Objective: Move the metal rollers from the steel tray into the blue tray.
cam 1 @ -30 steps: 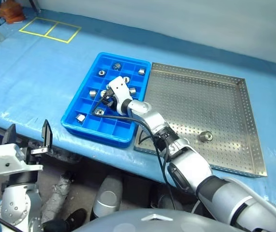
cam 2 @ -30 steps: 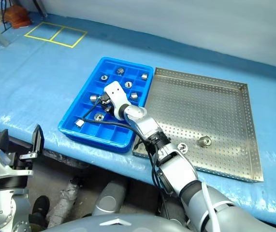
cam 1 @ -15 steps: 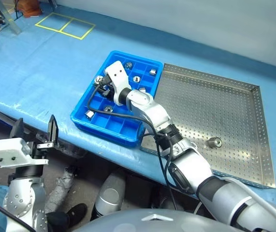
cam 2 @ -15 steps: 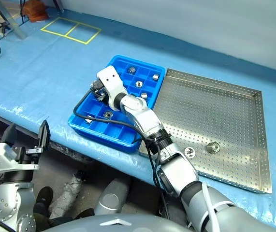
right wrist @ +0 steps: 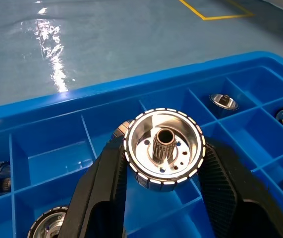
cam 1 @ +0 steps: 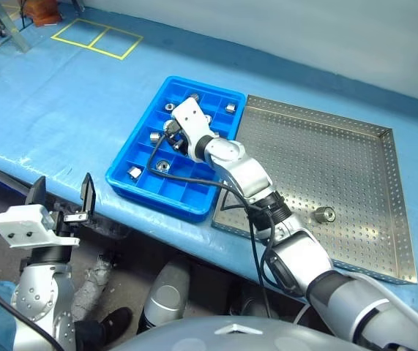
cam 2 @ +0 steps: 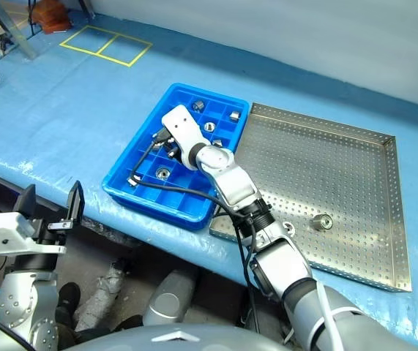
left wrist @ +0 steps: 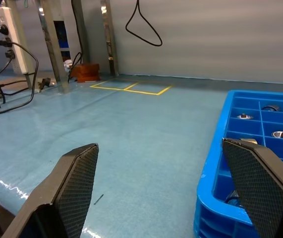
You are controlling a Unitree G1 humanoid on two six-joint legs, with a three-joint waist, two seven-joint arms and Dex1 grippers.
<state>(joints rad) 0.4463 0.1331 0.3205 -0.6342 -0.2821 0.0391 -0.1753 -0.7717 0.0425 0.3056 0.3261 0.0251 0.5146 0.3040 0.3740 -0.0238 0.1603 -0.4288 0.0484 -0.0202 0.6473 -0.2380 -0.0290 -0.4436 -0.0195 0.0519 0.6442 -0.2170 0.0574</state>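
- The right hand [right wrist: 163,198] is over the blue tray [cam 1: 124,164], its fingers [right wrist: 104,183] clamped on one roller [right wrist: 163,148]; the roller hangs above the cells, its splined hole facing the wrist camera.
- Several more rollers [cam 1: 162,166] lie in separate cells of the blue tray, one to a cell.
- The steel tray [cam 1: 384,190] sits just right of the blue tray, the two rims touching or nearly so; two rollers lie on its perforated floor near the front.
- The left hand [cam 1: 61,197] hangs off the desk's [cam 1: 62,95] front edge, well left of the blue tray, fingers [left wrist: 74,181] spread wide and grasping nothing.
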